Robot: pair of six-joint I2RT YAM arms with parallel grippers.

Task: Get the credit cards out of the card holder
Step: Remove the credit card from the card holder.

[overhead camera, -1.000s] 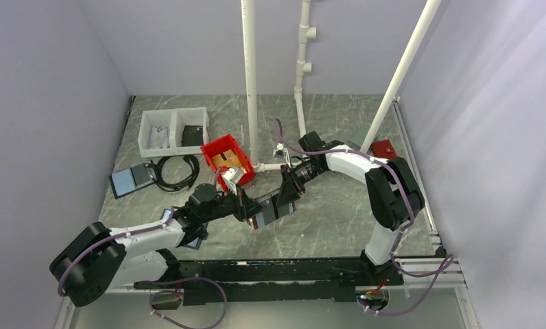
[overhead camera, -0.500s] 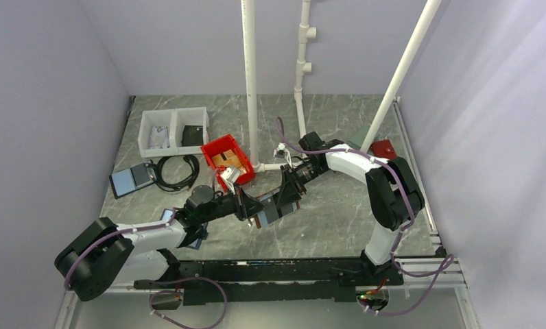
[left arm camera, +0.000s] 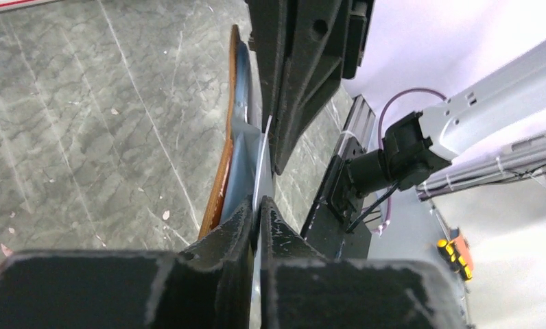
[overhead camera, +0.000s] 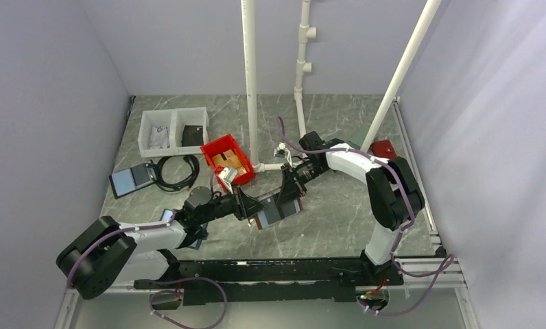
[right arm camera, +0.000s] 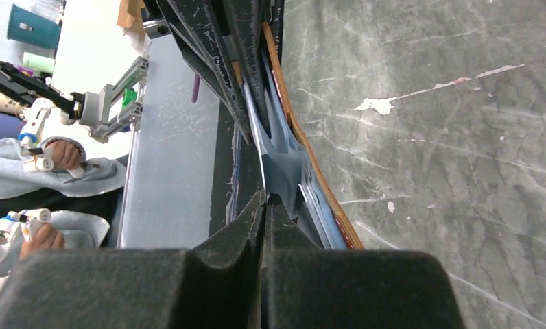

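The card holder (overhead camera: 271,210) hangs above the table's middle between the two arms, opened out with a grey-blue inner face up and a brown edge (left arm camera: 225,161). My left gripper (overhead camera: 252,208) comes in from the left. Its jaws are shut on a thin pale layer of the holder (left arm camera: 262,164), and the brown cover passes outside them. From the right, my right gripper (overhead camera: 285,199) is shut on a thin pale edge (right arm camera: 259,161) that stands off the holder's inner face and looks like a credit card. The brown cover (right arm camera: 316,171) lies to its right.
A red bin (overhead camera: 228,159) stands just behind the left gripper, with a white two-part bin (overhead camera: 173,130), a coiled black cable (overhead camera: 177,173) and a dark blue-edged folder (overhead camera: 132,181) further left. White pipes (overhead camera: 251,82) rise at the back. A red object (overhead camera: 383,149) lies far right.
My right gripper's jaws have closed on the thin edge. The left arm's elbow has shifted a little, and the holder has stayed in place between the grippers.
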